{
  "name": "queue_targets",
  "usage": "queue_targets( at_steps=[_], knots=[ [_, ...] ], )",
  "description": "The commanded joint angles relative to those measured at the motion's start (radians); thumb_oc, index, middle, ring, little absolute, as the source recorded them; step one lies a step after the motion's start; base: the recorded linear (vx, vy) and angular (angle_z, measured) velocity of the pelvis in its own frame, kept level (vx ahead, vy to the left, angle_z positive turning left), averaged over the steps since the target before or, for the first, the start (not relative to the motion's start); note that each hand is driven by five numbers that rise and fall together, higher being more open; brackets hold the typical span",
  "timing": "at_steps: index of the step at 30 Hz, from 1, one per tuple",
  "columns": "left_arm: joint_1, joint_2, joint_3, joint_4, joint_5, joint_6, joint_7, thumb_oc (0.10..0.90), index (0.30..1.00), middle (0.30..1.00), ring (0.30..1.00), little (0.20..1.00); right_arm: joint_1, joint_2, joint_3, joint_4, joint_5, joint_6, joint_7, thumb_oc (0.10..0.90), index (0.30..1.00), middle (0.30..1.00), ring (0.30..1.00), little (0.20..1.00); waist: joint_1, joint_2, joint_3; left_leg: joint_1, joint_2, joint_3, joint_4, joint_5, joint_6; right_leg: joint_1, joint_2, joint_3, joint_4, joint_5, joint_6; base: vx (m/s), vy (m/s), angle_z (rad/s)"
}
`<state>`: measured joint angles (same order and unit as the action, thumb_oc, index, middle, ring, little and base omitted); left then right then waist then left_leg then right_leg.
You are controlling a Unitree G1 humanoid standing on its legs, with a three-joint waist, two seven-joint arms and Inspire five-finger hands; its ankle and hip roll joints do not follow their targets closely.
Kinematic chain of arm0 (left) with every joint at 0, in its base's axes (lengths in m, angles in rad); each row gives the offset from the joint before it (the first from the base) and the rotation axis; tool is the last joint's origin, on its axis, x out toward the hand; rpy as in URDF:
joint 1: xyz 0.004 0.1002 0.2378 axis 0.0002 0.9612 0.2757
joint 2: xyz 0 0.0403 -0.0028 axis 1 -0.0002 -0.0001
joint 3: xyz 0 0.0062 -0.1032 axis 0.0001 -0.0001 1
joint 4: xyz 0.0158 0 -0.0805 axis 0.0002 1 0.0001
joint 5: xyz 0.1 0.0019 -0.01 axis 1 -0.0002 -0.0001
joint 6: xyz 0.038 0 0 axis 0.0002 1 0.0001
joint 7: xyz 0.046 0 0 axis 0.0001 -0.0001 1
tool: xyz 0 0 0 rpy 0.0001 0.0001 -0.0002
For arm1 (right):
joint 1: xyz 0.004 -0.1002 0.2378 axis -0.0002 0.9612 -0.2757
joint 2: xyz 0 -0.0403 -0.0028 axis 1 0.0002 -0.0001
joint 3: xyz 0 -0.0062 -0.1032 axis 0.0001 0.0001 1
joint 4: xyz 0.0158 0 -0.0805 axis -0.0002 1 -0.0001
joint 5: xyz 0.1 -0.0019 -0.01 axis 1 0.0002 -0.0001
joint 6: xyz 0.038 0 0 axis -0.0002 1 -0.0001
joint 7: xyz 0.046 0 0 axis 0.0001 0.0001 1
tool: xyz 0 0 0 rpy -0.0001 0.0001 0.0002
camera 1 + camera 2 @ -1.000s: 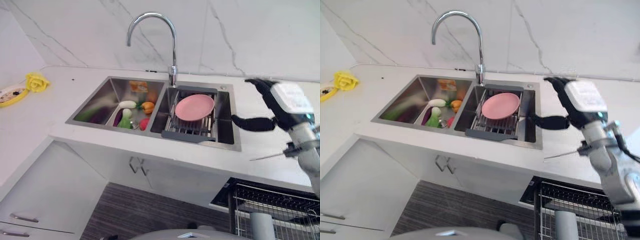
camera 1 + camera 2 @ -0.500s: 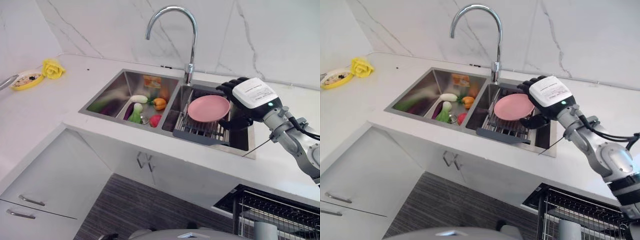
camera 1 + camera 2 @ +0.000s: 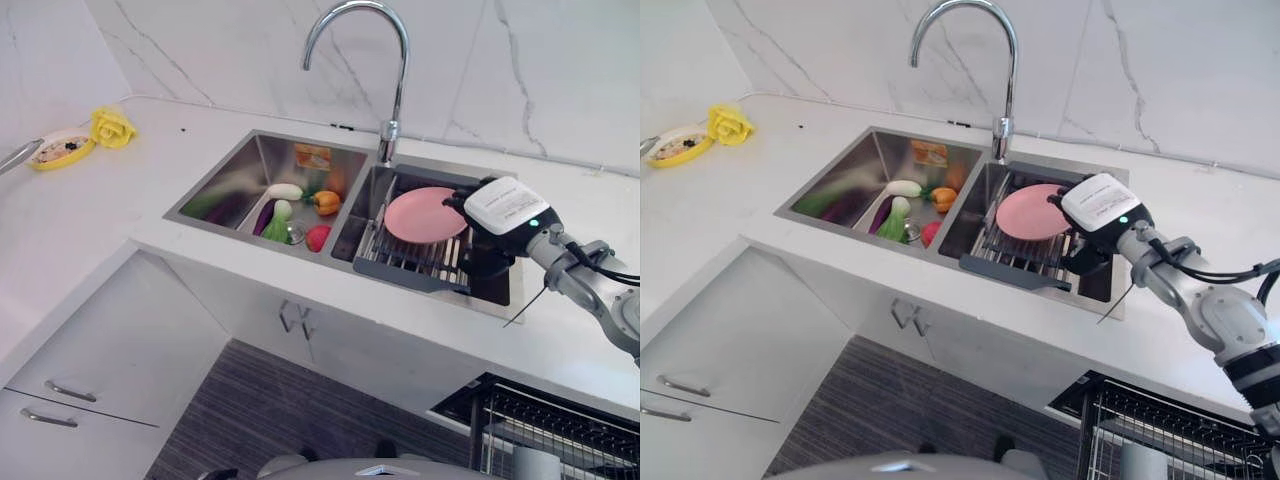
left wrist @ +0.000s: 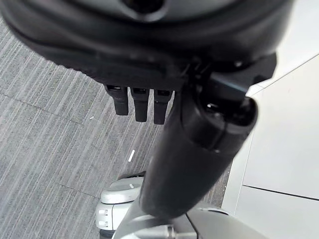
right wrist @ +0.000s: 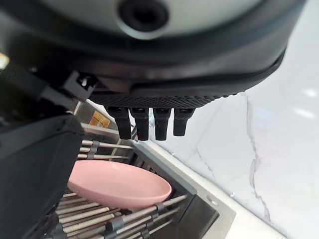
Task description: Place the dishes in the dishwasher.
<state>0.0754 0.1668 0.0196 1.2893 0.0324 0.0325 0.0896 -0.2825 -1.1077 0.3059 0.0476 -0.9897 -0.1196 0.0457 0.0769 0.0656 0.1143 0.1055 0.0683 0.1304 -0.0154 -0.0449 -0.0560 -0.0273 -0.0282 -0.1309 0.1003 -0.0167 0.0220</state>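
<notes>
Lowered from above the counter, right robot hand now hangs over the pink plate, fingers straight, holding nothing. Plate rests on the drying rack in the sink's right basin. Left robot hand: relaxed, empty.

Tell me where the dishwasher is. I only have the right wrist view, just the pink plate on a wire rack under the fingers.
Observer: The dishwasher rack is pulled out below the counter, at the robot's lower right.
Operator: What else is around the plate?
Observer: The wire rack with the pink plate sits in the right basin; the left basin holds vegetables.
Operator: And the left hand?
Observer: The left hand hangs open over the striped floor, holding nothing.
</notes>
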Motion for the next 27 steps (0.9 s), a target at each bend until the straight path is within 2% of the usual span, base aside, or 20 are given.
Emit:
queue_targets(
  at_steps=[1, 6, 12, 15, 22, 23, 24, 25, 26, 27],
  knots=[
    [-0.002, 0.047, -0.034, 0.027, 0.010, 0.001, 0.003, 0.800, 0.900, 0.900, 0.900, 0.900, -0.143, 0.023, 0.006, -0.007, -0.050, 0.068, -0.057, 0.800, 0.900, 0.900, 0.900, 0.900, 0.027, -0.094, -0.054, 0.006, 0.041, -0.004, -0.072, 0.063, -0.052, 0.161, -0.167, 0.008, -0.170, 0.050, 0.169, 0.01, 0.004, 0.04],
    [0.005, 0.047, -0.034, 0.025, 0.002, -0.002, 0.010, 0.800, 0.900, 0.900, 0.900, 0.900, -0.138, 0.073, 0.001, 0.060, -0.092, 0.107, -0.094, 0.800, 0.900, 0.900, 0.900, 0.900, 0.038, -0.092, -0.050, -0.001, 0.037, -0.012, -0.072, 0.062, -0.051, 0.165, -0.172, -0.006, -0.172, 0.049, 0.170, 0.00, 0.000, 0.00],
    [0.006, 0.050, -0.030, 0.029, -0.001, 0.000, 0.017, 0.800, 0.900, 0.900, 0.900, 0.900, -0.142, 0.096, -0.008, 0.090, -0.104, 0.133, -0.122, 0.800, 0.900, 0.900, 0.900, 0.900, 0.048, -0.094, -0.047, -0.011, 0.034, -0.020, -0.072, 0.065, -0.051, 0.161, -0.174, -0.014, -0.173, 0.050, 0.171, 0.00, -0.002, 0.03],
    [0.009, 0.055, -0.017, 0.034, 0.001, 0.001, 0.024, 0.800, 0.900, 0.900, 0.900, 0.900, -0.124, 0.098, -0.063, 0.058, -0.069, 0.150, -0.146, 0.800, 0.900, 0.900, 0.900, 0.900, 0.055, -0.096, -0.043, -0.024, 0.033, -0.031, -0.072, 0.069, -0.052, 0.159, -0.177, -0.026, -0.175, 0.050, 0.170, 0.00, -0.002, 0.08],
    [0.011, 0.063, 0.001, 0.034, 0.004, 0.001, 0.019, 0.800, 0.900, 0.900, 0.900, 0.900, -0.065, 0.027, -0.170, -0.048, 0.017, 0.133, -0.131, 0.800, 0.900, 0.900, 0.900, 0.900, 0.060, -0.106, -0.044, -0.038, 0.032, -0.051, -0.072, 0.071, -0.054, 0.163, -0.178, -0.053, -0.176, 0.049, 0.172, 0.01, 0.000, 0.14],
    [0.015, 0.066, 0.005, 0.034, 0.009, 0.002, 0.014, 0.800, 0.900, 0.900, 0.900, 0.900, -0.043, -0.012, -0.205, -0.084, 0.068, 0.121, -0.116, 0.800, 0.900, 0.900, 0.900, 0.900, 0.059, -0.111, -0.046, -0.039, 0.031, -0.054, -0.072, 0.071, -0.054, 0.164, -0.179, -0.059, -0.176, 0.049, 0.171, 0.05, -0.004, 0.15],
    [0.015, 0.066, 0.005, 0.034, 0.009, 0.003, 0.014, 0.800, 0.900, 0.900, 0.900, 0.900, -0.041, -0.013, -0.207, -0.085, 0.069, 0.121, -0.115, 0.800, 0.900, 0.900, 0.900, 0.900, 0.059, -0.111, -0.048, -0.034, 0.031, -0.055, -0.072, 0.060, -0.055, 0.170, -0.178, -0.060, -0.178, 0.040, 0.173, 0.00, 0.000, 0.00],
    [0.015, 0.066, 0.004, 0.034, 0.009, 0.002, 0.014, 0.800, 0.900, 0.900, 0.900, 0.900, -0.040, -0.013, -0.209, -0.086, 0.069, 0.121, -0.115, 0.800, 0.900, 0.900, 0.900, 0.900, 0.060, -0.111, -0.046, -0.039, 0.031, -0.055, -0.072, 0.071, -0.054, 0.165, -0.179, -0.060, -0.176, 0.049, 0.171, 0.04, -0.006, 0.04],
    [0.016, 0.067, 0.008, 0.034, 0.011, 0.004, 0.009, 0.800, 0.900, 0.900, 0.900, 0.900, -0.029, -0.037, -0.222, -0.103, 0.082, 0.113, -0.102, 0.800, 0.900, 0.900, 0.900, 0.900, 0.059, -0.114, -0.048, -0.033, 0.031, -0.054, -0.072, 0.059, -0.055, 0.170, -0.178, -0.059, -0.178, 0.040, 0.173, -0.03, 0.005, 0.01],
    [0.016, 0.068, 0.009, 0.032, 0.012, 0.005, 0.006, 0.800, 0.900, 0.900, 0.900, 0.900, -0.024, -0.054, -0.229, -0.117, 0.092, 0.106, -0.089, 0.800, 0.900, 0.900, 0.900, 0.900, 0.058, -0.116, -0.047, -0.037, 0.031, -0.053, -0.072, 0.071, -0.054, 0.164, -0.178, -0.058, -0.176, 0.049, 0.171, 0.04, -0.003, -0.02]
  ],
)
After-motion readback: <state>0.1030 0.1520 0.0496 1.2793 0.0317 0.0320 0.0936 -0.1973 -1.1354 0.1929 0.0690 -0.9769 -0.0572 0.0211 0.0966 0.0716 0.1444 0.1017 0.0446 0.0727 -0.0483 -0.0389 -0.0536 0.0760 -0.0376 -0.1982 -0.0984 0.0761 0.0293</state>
